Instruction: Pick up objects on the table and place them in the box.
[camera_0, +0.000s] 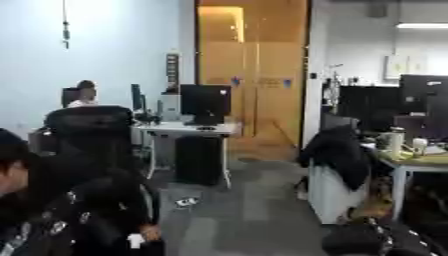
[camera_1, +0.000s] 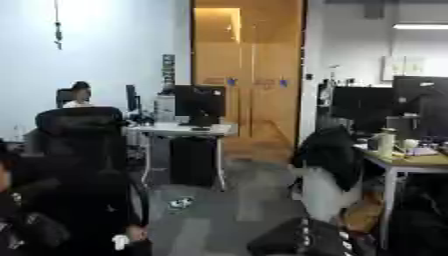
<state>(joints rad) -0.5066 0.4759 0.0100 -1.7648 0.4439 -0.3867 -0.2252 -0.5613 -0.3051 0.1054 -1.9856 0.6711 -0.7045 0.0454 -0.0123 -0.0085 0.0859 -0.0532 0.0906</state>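
Fingers unseen, state cannot be told; grey floor (camera_0: 254, 210); white desk (camera_0: 188, 129) with monitor (camera_0: 206, 102); glass door (camera_0: 254, 70).

We see a white desk (camera_0: 188, 130) carrying a dark monitor (camera_0: 206, 101), a black office chair (camera_0: 87, 130) (left foreground), and glass doors (camera_0: 254, 70) beyond.

No box, but table objects visible.

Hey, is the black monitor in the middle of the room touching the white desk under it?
Touching. In the left eye view the monitor stands with its base on the white desk, with no gap visible.
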